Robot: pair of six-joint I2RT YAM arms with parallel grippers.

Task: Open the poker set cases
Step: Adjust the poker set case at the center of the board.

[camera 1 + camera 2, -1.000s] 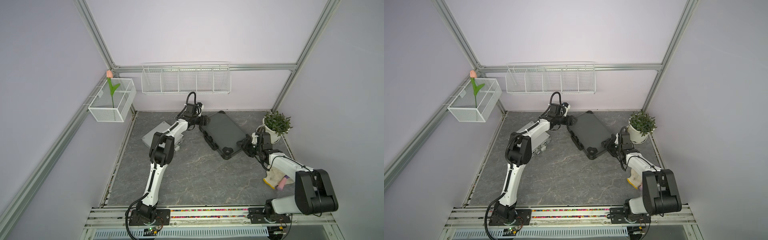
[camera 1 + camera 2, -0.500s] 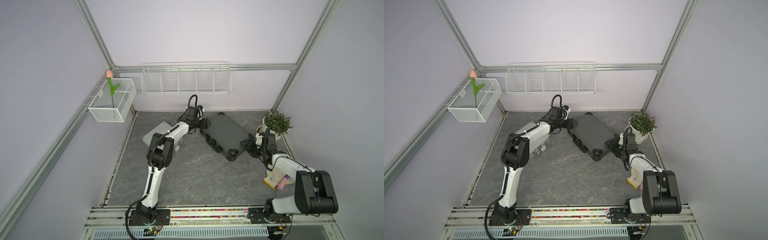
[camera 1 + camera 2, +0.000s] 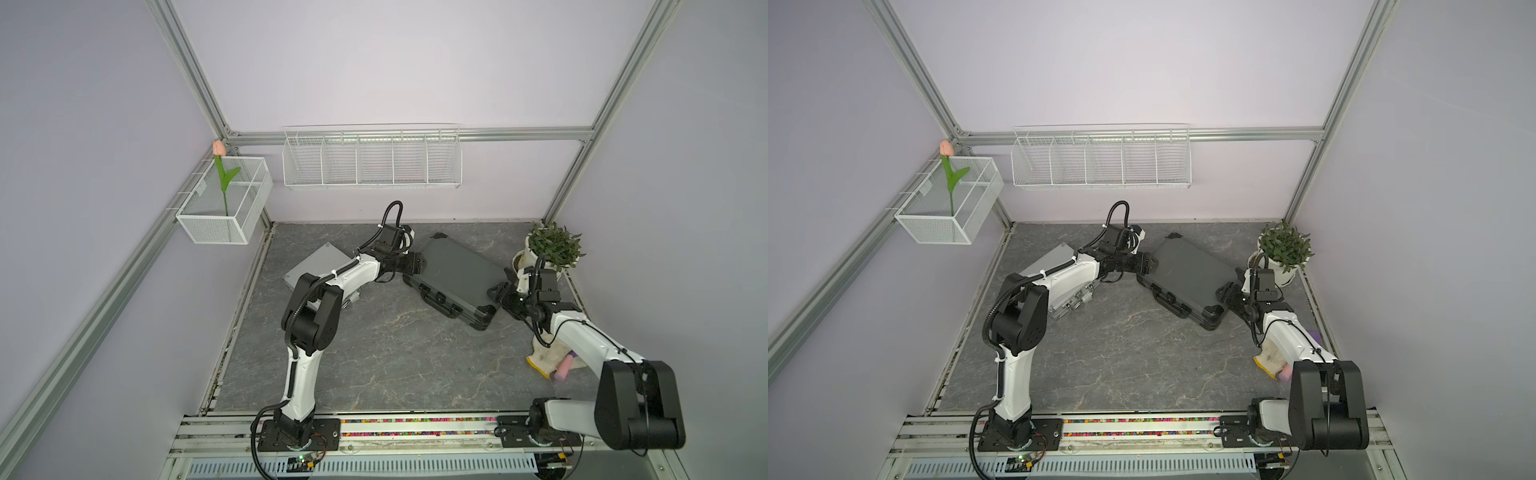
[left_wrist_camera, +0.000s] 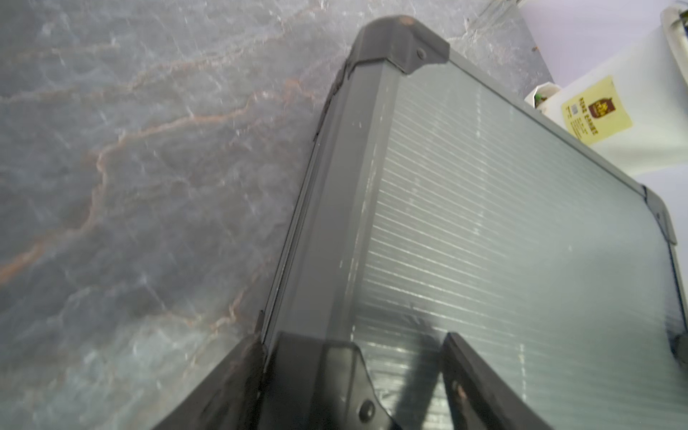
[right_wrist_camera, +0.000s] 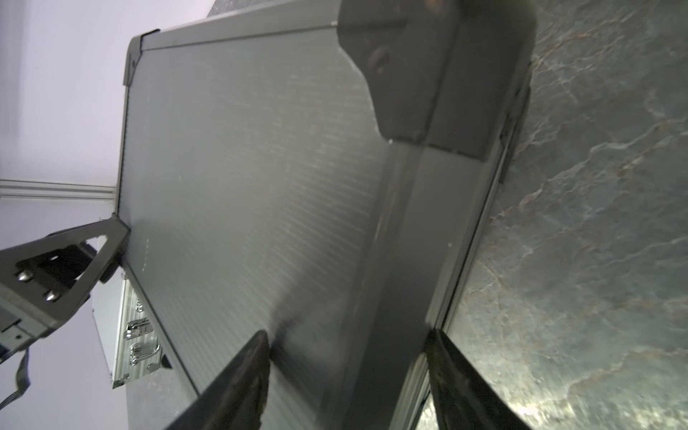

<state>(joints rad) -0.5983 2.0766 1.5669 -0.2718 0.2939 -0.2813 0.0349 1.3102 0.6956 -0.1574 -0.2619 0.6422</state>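
The dark grey case [image 3: 453, 274] [image 3: 1187, 270] lies closed on the stone table, turned at an angle. My left gripper [image 3: 415, 266] [image 4: 353, 335] is at its far left corner, one finger on the ribbed lid [image 4: 502, 223] and one against the side, shut on that corner. My right gripper [image 3: 498, 291] [image 5: 346, 331] straddles the case's right edge [image 5: 428, 223] near the front corner; whether its fingers still press the case is unclear. The silver ribbed case [image 3: 316, 266] [image 5: 137, 335] lies closed under my left arm, latches toward the front.
A potted plant [image 3: 555, 245] stands just behind my right gripper. A cloth with a pink object [image 3: 552, 361] lies under my right forearm. A wire rack [image 3: 370, 158] and a mesh box with a tulip [image 3: 224, 203] hang on the walls.
The dark case has slid toward the front, and both grippers have moved with it. The right jaws have widened slightly.
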